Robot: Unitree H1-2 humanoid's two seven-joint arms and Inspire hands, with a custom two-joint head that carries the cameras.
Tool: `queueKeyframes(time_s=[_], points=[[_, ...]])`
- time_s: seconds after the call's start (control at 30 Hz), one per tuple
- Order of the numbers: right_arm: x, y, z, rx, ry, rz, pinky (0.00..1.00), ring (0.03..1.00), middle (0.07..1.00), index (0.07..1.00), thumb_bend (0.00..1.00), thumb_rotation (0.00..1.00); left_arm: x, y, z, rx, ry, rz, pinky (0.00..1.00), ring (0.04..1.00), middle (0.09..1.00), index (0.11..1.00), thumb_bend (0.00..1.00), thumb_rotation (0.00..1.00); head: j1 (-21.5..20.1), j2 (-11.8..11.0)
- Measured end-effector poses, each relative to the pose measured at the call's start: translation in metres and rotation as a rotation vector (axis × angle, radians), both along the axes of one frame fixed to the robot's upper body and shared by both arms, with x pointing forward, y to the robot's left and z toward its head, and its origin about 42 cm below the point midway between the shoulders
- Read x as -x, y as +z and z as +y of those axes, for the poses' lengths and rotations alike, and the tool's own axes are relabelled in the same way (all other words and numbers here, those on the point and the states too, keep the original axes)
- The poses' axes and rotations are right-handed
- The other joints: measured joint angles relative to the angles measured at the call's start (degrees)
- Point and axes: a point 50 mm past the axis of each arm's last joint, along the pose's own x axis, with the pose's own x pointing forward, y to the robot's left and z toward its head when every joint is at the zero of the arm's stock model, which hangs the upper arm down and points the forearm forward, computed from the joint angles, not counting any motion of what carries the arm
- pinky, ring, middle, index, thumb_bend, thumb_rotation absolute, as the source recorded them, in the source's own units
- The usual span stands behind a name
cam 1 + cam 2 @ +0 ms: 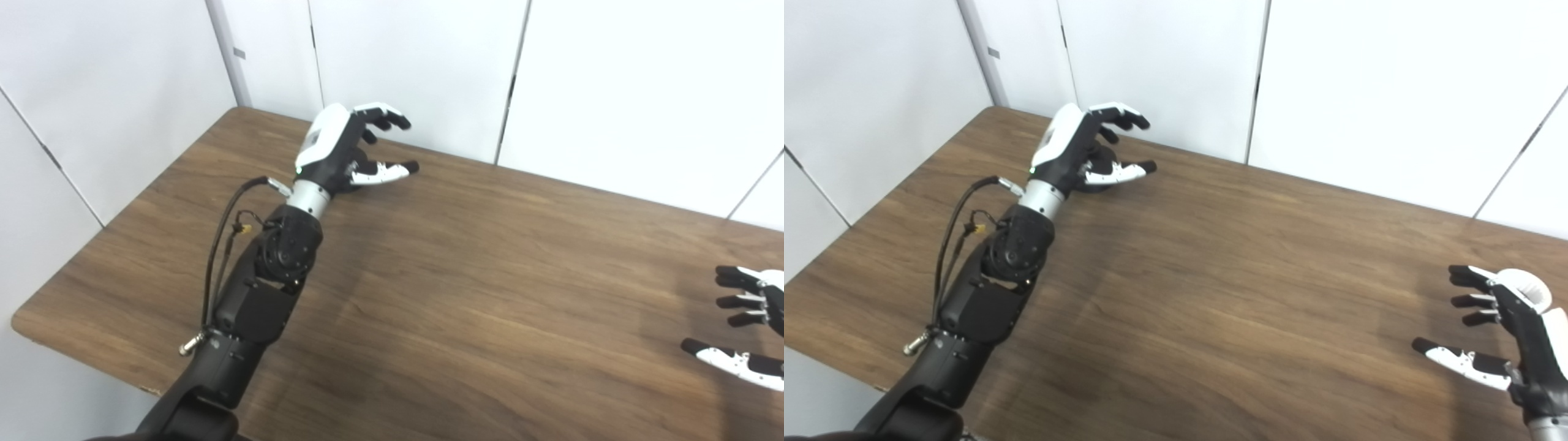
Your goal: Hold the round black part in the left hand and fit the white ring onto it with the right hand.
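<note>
Left hand [1078,150]: fingers curved apart above a round black part [1099,171] on the table [1213,275]; contact cannot be told.
Right hand [1507,337]: fingers spread, nothing held.
Black part: mostly hidden.

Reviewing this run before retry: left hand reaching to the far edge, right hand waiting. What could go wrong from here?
1. The left hand is open near the table's far edge; a dark shape sits under its palm, possibly the black part. A nudge could push it off.
2. A white ring is visible just behind the right hand, which is open and has yet to pick it.
</note>
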Motion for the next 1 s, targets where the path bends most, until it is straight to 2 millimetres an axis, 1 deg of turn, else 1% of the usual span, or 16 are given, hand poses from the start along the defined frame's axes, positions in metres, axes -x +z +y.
queueKeyframes(time_s=[0.07,0.13,0.2,0.27,0.37,0.53,0.67,0.77,0.93,1.0], points=[[0.0,0.0,0.0,0.0,0.0,0.0,0.56,0.667,0.754,0.762,0.67,0.09,-0.001,0.001,0.003,-0.008,0.01,0.013,0.66,0.782,0.795,0.669,0.85,0.36,0.09,0.0],[0.0,0.0,0.0,0.0,0.001,0.0,0.55,0.666,0.755,0.761,0.67,0.1,-0.003,0.001,0.004,-0.019,0.025,0.041,0.68,0.806,0.821,0.685,0.87,0.37,0.09,0.0],[0.0,0.0,0.0,0.0,0.001,-0.001,0.55,0.662,0.757,0.759,0.68,0.09,-0.005,0.003,0.006,-0.029,0.03,0.069,0.7,0.842,0.853,0.704,0.88,0.36,0.0,0.0],[0.0,0.0,0.0,0.0,0.001,-0.001,0.55,0.658,0.755,0.757,0.68,0.09,-0.008,0.005,0.008,-0.045,0.03,0.093,0.7,0.867,0.875,0.717,0.9,0.33,-0.09,0.0],[0.0,0.0,0.0,0.001,0.001,-0.002,0.54,0.65,0.743,0.753,0.68,0.09,-0.014,0.01,0.014,-0.089,0.048,0.111,0.7,0.889,0.885,0.721,0.93,0.31,-0.09,0.0],[0.001,0.001,-0.003,-0.003,0.002,-0.013,0.53,0.644,0.742,0.75,0.67,0.1,-0.023,0.01,0.024,-0.156,0.11,0.116,0.71,0.9,0.893,0.72,0.93,0.38,-0.26,0.18],[0.001,0.003,-0.006,-0.01,0.004,-0.022,0.53,0.642,0.743,0.75,0.66,0.11,-0.029,0.004,0.03,-0.195,0.15,0.142,0.7,0.91,0.903,0.726,0.95,0.39,-0.26,0.18],[0.001,0.003,-0.006,-0.009,0.008,-0.027,0.53,0.641,0.742,0.753,0.66,0.1,-0.035,0.004,0.033,-0.237,0.185,0.159,0.69,0.913,0.911,0.729,0.97,0.41,-0.26,0.18],[0.002,0.003,-0.006,-0.009,0.008,-0.025,0.53,0.64,0.743,0.754,0.66,0.1,-0.042,0.008,0.043,-0.295,0.25,0.167,0.76,0.944,0.928,0.729,1.0,0.38,-0.35,0.35],[0.002,0.003,-0.006,-0.009,0.01,-0.023,0.53,0.64,0.742,0.754,0.66,0.1,-0.044,0.005,0.046,-0.295,0.265,0.18,0.8,0.967,0.938,0.734,1.0,0.37,-0.35,0.44]])
